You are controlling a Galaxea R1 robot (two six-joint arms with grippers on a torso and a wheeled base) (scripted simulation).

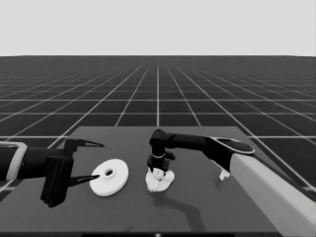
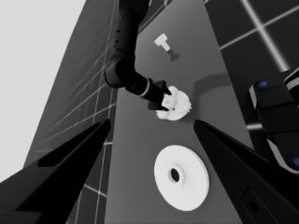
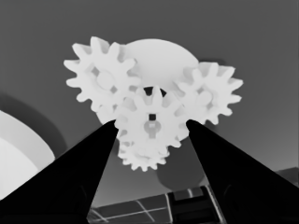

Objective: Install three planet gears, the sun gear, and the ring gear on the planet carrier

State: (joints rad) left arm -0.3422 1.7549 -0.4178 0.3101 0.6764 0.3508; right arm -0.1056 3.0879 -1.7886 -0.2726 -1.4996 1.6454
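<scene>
The planet carrier, the smaller round part (image 3: 163,56), lies mid-table (image 1: 162,186) with three planet gears on it: one (image 3: 103,77), a second (image 3: 208,93) and a third (image 3: 142,158). A fourth gear, the sun gear (image 3: 152,122), sits in the middle among them. My right gripper (image 3: 152,122) is shut on it from above (image 1: 158,170), just off the part's dark central hole. The ring gear, the larger round part (image 1: 109,177), lies flat to the left. My left gripper (image 1: 100,161) waits open beside it, and the part is not held.
A thin white piece (image 1: 224,174) lies near the table's right side, by the right arm's pale forearm (image 1: 269,185). Dark machinery with blue lights (image 2: 275,121) shows at the edge of the left wrist view. The larger round part (image 3: 14,154) also shows beside the right fingers.
</scene>
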